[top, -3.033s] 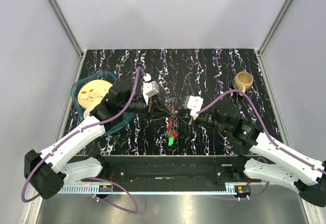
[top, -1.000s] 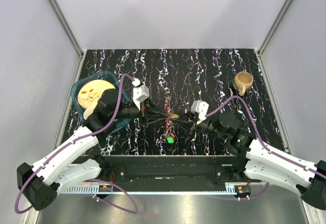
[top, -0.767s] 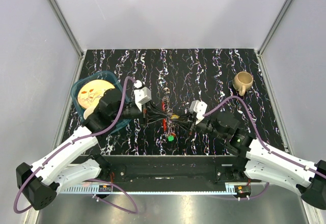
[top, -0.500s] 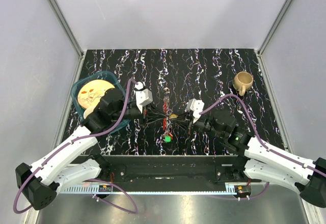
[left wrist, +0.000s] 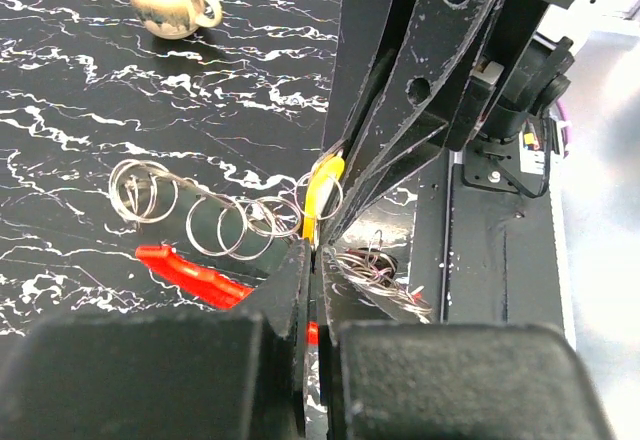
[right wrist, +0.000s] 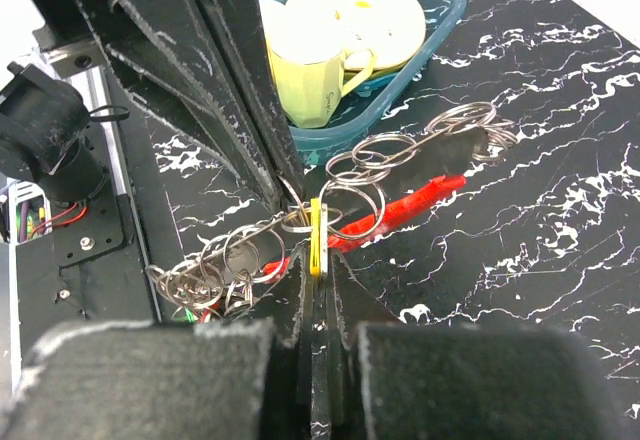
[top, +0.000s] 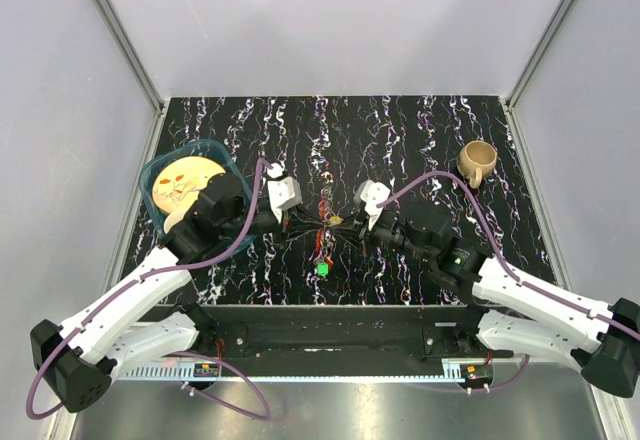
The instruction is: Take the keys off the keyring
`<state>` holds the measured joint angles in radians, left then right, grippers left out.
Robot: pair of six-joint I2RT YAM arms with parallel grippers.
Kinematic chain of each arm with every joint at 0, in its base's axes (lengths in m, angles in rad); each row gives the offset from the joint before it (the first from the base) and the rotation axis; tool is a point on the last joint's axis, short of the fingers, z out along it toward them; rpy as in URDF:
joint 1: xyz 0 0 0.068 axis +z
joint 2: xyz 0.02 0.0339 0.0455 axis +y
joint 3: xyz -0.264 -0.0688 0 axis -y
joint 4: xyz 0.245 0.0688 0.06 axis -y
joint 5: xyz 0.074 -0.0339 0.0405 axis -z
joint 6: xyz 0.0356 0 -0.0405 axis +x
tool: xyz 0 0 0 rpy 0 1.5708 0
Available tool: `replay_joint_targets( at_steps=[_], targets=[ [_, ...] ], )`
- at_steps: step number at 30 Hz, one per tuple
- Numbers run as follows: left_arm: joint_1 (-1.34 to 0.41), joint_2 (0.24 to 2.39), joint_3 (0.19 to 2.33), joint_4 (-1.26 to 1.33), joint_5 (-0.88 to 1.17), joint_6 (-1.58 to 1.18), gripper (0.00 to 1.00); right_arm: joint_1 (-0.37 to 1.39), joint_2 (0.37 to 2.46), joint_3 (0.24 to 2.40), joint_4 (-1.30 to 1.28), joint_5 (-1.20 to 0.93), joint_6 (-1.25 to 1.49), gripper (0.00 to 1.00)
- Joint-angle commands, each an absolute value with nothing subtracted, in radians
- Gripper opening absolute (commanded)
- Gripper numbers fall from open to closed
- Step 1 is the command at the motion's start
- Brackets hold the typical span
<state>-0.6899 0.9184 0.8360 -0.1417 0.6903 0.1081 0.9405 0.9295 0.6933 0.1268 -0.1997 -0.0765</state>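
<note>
Much of the work is hidden. In the top view the bunch between the two arms is only a small tangle over the black, white-veined marble table (top: 400,130). The blurred black bodies of the grippers fill the bottom of both wrist views. No silver key can be picked out. A knot of thin wire loops (left wrist: 378,268) between the two grippers is too fine to sort into rings or keys. Whether the bunch rests on the table or is held clear of it cannot be told.

The left gripper (left wrist: 308,255) is clenched, with its tips at one end of a small yellow-gold key (left wrist: 320,195). Whether it also nips the ring there is unclear. The right gripper (right wrist: 316,265) is clenched on the key's other end, so the two sets of fingertips nearly meet at the table's middle.

The keyring of linked grey metal loops (left wrist: 215,222) trails sideways from the key in a loose chain. A bright red plastic piece (left wrist: 190,268) lies along it, with one end cut off behind a finger. A green-headed key (top: 322,269) shows nearer the front edge, and it is only a speck in the right wrist view.

A tan ceramic mug (top: 477,160) stands well apart at the far right. A teal tray (top: 160,175) at the left holds a pale plate (right wrist: 360,10) and a yellow mug (right wrist: 315,80).
</note>
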Motion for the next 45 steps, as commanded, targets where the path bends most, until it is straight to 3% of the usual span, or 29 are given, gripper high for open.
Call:
replay_joint_targets(
  at_steps=[1,12,19,32,40,45],
  targets=[
    [-0.69,0.928,0.853,-0.147,0.632,0.15,0.0,0.936,0.942,0.767,0.158,-0.132,-0.029,0.0],
    [-0.716,0.922,0.813,-0.126,0.522,0.187,0.0,0.936,1.043,0.865,0.058,-0.132,0.052,0.0],
    [-0.718,0.899,0.805,-0.13,0.58,0.196,0.0,0.899,1.065,0.891,-0.024,-0.037,0.061,0.0],
    [-0.738,0.899,0.775,-0.138,0.519,0.205,0.0,0.802,1.106,0.982,-0.1,-0.241,0.146,0.0],
    [-0.799,0.939,0.798,-0.192,0.462,0.25,0.0,0.788,1.189,1.136,-0.302,-0.285,0.195,0.0],
    [-0.801,0.902,0.778,-0.19,0.491,0.261,0.0,0.712,1.201,1.126,-0.318,-0.305,0.253,0.0]
  ],
)
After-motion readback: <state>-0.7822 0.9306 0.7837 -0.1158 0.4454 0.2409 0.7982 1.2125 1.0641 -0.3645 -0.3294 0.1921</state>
